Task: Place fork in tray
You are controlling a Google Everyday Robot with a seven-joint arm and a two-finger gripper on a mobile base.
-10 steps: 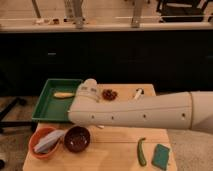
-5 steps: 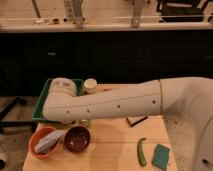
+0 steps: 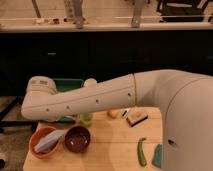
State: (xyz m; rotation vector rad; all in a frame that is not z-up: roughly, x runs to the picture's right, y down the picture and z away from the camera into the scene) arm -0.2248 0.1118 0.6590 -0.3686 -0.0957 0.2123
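The green tray (image 3: 70, 84) stands at the table's back left; only its far rim and a strip of its front edge show past my arm. My white arm (image 3: 95, 102) stretches across the view from the right, and its end joint sits over the tray's left side. The gripper is hidden behind the arm, somewhere by the tray. The fork is not in view.
An orange bowl (image 3: 36, 146) holding a pale utensil (image 3: 50, 140) and a dark maroon bowl (image 3: 77, 139) sit at the front left. A green cup (image 3: 86, 118) stands below the arm. A brown block (image 3: 136, 118), a green cucumber (image 3: 142, 151) and a green sponge (image 3: 158, 156) lie to the right.
My arm has swung further left and nearer the camera. It now covers most of the tray and the back of the table.
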